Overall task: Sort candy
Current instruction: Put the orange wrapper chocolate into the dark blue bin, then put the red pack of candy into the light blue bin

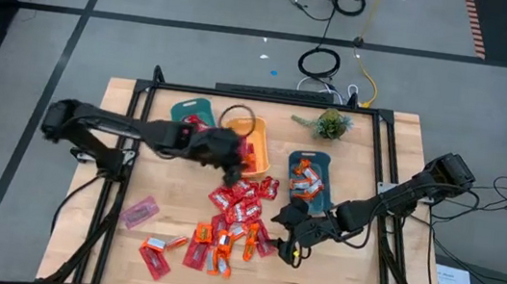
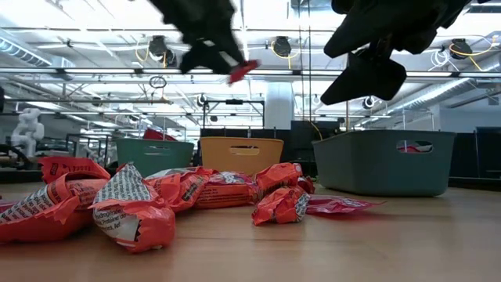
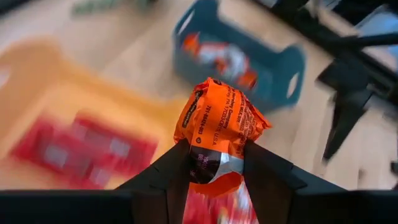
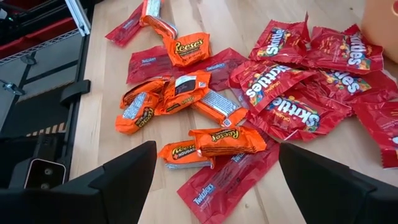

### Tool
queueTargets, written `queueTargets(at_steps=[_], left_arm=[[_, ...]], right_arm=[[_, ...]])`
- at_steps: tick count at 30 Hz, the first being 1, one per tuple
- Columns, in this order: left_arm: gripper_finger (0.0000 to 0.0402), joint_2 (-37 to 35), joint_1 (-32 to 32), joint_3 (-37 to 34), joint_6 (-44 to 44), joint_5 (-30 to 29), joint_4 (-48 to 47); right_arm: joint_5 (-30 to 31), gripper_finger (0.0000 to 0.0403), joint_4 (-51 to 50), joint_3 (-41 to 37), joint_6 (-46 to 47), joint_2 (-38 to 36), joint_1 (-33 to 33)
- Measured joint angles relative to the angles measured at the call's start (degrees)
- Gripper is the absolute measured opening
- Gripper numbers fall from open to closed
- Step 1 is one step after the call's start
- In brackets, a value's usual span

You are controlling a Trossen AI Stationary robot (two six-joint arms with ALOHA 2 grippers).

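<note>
My left gripper [image 1: 229, 163] hangs over the near left rim of the orange bin [image 1: 251, 148], shut on an orange wrapped candy [image 3: 221, 121]. In the low view the candy [image 2: 243, 72] shows high above the table. Red candies lie blurred in the orange bin [image 3: 74, 149]. The teal bin [image 1: 309, 183] holds orange candies. Many red and orange candies [image 1: 234, 219] lie piled on the table near its front. My right gripper [image 4: 224, 186] hovers open above the pile's right end [image 1: 296, 233], touching nothing. My left gripper pinches the orange candy by one end [image 3: 211, 163] between its two fingers [image 3: 180, 168]. The fingers slant downward from the table's left. The rest of the wrapper sticks out past the fingertips, lifted clear of table and bins.
A second teal bin [image 1: 194, 113] with red candy stands at the far left, and a small green plant [image 1: 328, 124] at the far right. A pale pink packet [image 1: 140, 211] lies alone at the near left. Black frame rails [image 1: 391, 169] run along both table sides.
</note>
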Motion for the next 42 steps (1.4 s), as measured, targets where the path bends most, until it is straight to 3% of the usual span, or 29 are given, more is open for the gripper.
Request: queueTargets(at_steps=[9, 17, 22, 28, 37, 42], left_arm=[[0.0148, 17.54, 0.79, 16.11, 19.01, 1.14, 12.17], [0.0148, 32.25, 3.44, 29.03, 18.87, 0.82, 17.32], [0.0148, 38.73, 4.84, 33.85, 16.03, 4.20, 17.65], [0.0159, 42.44, 6.52, 34.88, 13.07, 8.00, 17.26], [0.0258, 42.50, 6.87, 34.88, 13.54, 10.03, 14.98], [0.0280, 40.81, 7.22, 34.88, 13.62, 10.04, 11.47]], right_arm=[[-0.02, 0.0332, -0.04, 0.00, 0.00, 0.00, 0.00], [-4.01, 0.0332, -0.09, 0.00, 0.02, 0.00, 0.05], [-4.76, 0.0332, -0.11, 0.00, 0.32, 0.00, 0.24], [-4.75, 0.0332, -0.21, 0.00, 0.34, 0.00, 0.35], [-4.74, 0.0332, -0.48, 0.00, 0.24, 0.00, 0.44], [-4.74, 0.0332, -0.52, 0.00, 0.24, 0.00, 0.44]])
